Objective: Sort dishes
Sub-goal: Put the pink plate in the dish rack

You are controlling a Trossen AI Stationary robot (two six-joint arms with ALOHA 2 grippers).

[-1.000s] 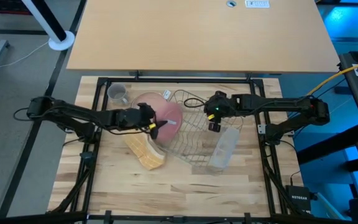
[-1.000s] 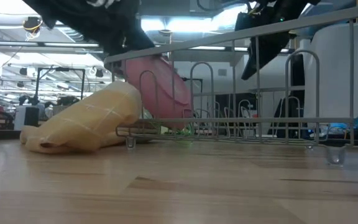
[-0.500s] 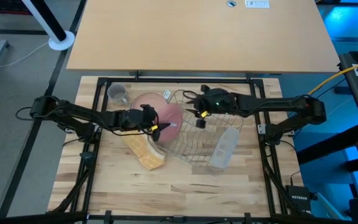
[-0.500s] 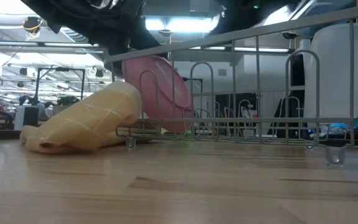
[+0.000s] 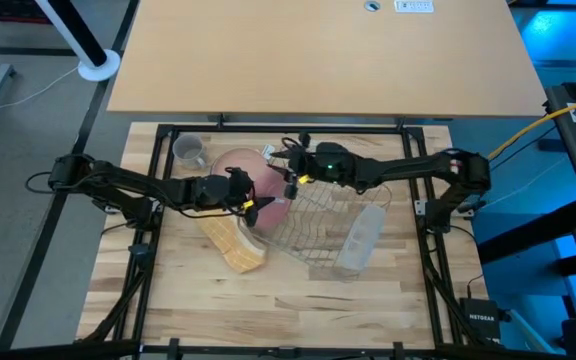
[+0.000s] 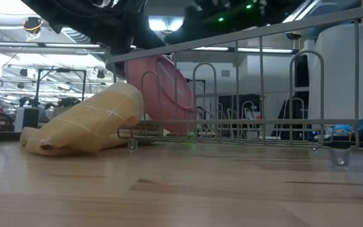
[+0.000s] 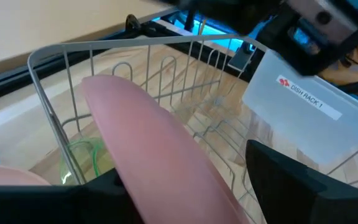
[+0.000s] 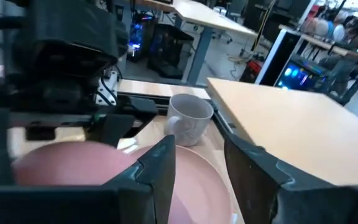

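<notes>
Since a second ago the right tool point(image 5: 290, 183) has swung from over the rack's middle to its far left corner, above the pink dishes; the left tool point(image 5: 251, 205) has stayed put. The right tool's fingers point(image 8: 160, 163) stand apart with nothing between them, pointing toward the mug point(image 8: 188, 118). The left tool's fingers point(image 7: 303, 180) straddle the rim of the pink plate point(image 7: 160, 162), which stands tilted at the left end of the rack point(image 5: 313, 225). Whether they press on it cannot be told. Beside it lies another pink dish point(image 5: 230, 163), and the mug point(image 5: 189, 150) sits well apart at the bench's point(image 5: 278, 290) far left. Just left of the rack lies the yellow cloth point(image 5: 233, 243); a clear tray point(image 5: 360, 238) rests against the rack's right side.
</notes>
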